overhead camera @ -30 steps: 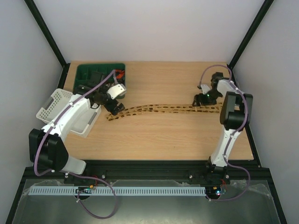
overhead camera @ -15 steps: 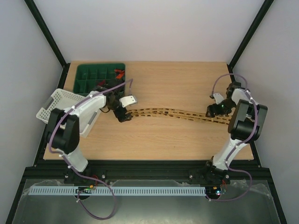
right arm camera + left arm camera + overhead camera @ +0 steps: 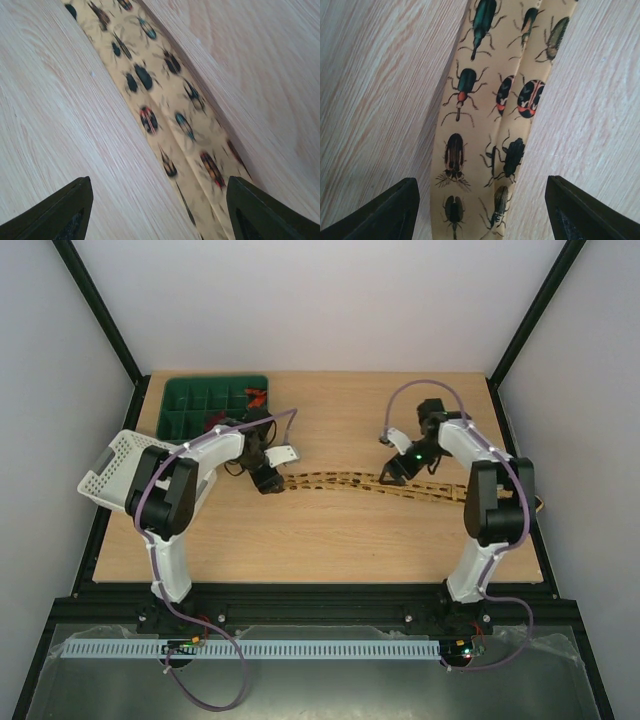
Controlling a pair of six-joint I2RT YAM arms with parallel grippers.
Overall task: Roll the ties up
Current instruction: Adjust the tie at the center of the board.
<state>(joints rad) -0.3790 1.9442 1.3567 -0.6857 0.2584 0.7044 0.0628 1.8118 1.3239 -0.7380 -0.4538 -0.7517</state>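
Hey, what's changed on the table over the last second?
The left gripper came down over the left end of the tie; the right gripper moved left along it toward the middle. Both straddle it open, gripping nothing. The tie is still unrolled; the green tray and white basket stayed put.

Tan-gold necktie, printed with dark beetles, lay unrolled and flat on the wooden table, its two strips overlapping, curving gently from left-centre toward the right edge.
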